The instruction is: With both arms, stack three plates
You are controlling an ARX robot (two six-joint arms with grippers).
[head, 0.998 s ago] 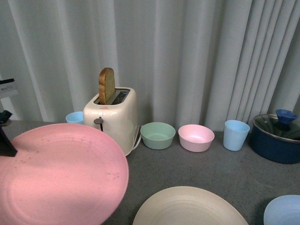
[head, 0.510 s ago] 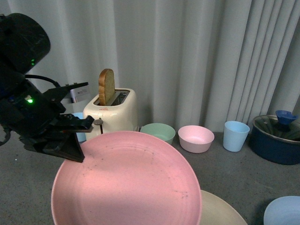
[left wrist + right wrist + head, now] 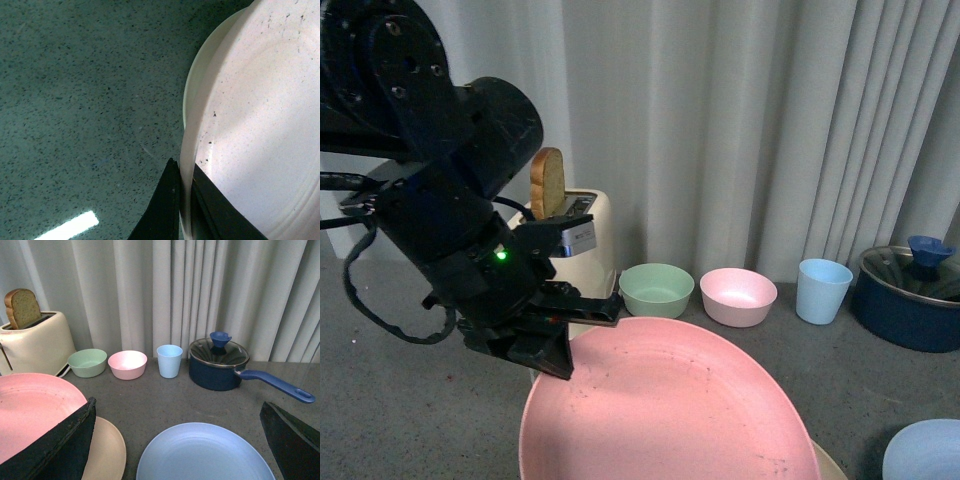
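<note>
Left wrist view shows the left hand point(image 3: 186, 202) clamped on the pink plate's point(image 3: 260, 125) rim, holding it tilted and only partly over the cream plate point(image 3: 192, 92) on the table point(image 3: 75, 100).

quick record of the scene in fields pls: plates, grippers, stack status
pink plate: pinched at its rim by left gripper, overlapping the cream plate
cream plate: on the table, partly covered by the pink one
blue plate: on the table alone, beside the cream plate
right gripper: open, empty, facing the blue plate
stack status: none confirmed; contact between pink and cream cannot be told
</note>
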